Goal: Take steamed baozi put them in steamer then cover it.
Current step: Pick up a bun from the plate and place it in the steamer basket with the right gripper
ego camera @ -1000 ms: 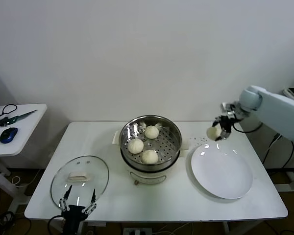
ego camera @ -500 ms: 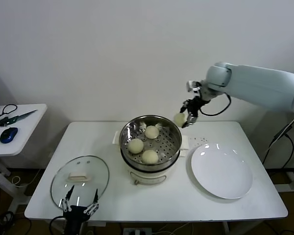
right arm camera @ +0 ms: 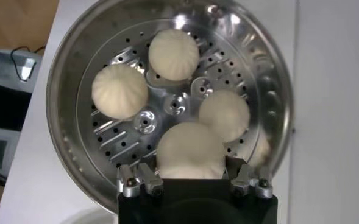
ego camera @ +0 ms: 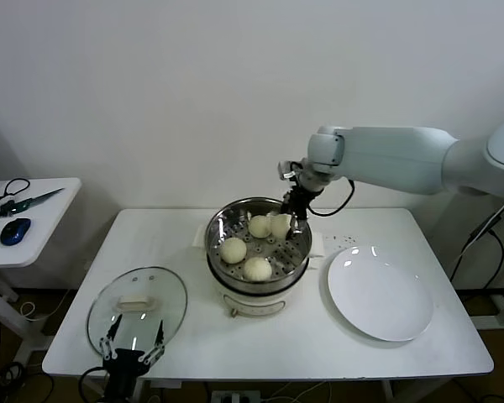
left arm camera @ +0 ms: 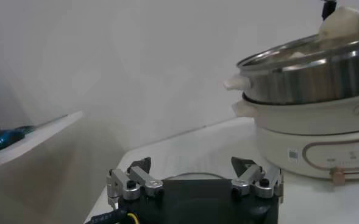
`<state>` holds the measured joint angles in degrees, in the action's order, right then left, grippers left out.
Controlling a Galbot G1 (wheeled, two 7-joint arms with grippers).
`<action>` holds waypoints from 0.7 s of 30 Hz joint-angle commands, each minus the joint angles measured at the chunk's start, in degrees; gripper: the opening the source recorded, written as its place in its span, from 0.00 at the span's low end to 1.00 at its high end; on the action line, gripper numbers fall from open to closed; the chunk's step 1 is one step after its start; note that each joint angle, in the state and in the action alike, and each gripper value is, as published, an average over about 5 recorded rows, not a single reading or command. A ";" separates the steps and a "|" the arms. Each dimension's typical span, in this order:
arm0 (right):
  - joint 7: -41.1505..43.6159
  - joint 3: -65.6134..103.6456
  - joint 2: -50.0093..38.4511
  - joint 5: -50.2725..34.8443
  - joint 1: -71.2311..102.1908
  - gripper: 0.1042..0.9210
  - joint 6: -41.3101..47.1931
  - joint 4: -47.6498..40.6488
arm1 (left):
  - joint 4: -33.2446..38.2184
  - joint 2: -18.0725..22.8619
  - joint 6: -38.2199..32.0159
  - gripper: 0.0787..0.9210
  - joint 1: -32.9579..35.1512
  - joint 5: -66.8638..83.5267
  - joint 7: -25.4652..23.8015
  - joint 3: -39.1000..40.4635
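Observation:
The steamer [ego camera: 223, 233] is a shiny perforated steel basket on a white pot base at the table's middle. Three baozi lie in it: one at its far side [ego camera: 259, 226], one at its left [ego camera: 233, 250], one at its near side [ego camera: 256, 269]. My right gripper [ego camera: 284, 223] is shut on a fourth baozi [ego camera: 280, 225] and holds it just above the basket's far right part; the right wrist view shows this baozi [right arm camera: 190, 150] between the fingers over the basket [right arm camera: 69, 79]. My left gripper [ego camera: 133, 351] is open and empty at the table's front left edge.
A round glass lid [ego camera: 137, 309] with a white handle lies on the table front left, just beyond my left gripper. A flat white plate [ego camera: 380, 293] lies right of the steamer. A side table [ego camera: 34, 220] with a mouse and scissors stands far left.
My right arm has swung left from over the plate's far edge to over the steamer, carrying the baozi with it. The left arm has stayed put.

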<state>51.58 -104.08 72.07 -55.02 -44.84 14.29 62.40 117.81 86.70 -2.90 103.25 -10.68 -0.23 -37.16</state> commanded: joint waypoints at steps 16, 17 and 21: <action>0.43 -0.21 2.83 3.66 5.99 0.80 0.51 -3.15 | -1.92 -0.27 0.62 0.88 -2.10 -0.40 0.01 -0.29; 0.50 -0.08 2.72 3.70 5.89 0.82 0.54 -2.92 | -1.95 -0.27 0.66 0.88 -2.20 -0.50 0.01 -0.26; 1.29 0.47 1.95 4.12 4.94 0.87 0.38 -1.84 | -1.98 -0.26 0.76 0.88 -2.65 -0.92 0.06 -0.17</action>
<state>52.09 -104.12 74.19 -52.05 -40.04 14.74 60.21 115.99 86.50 -2.24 101.12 -11.26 -0.20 -37.39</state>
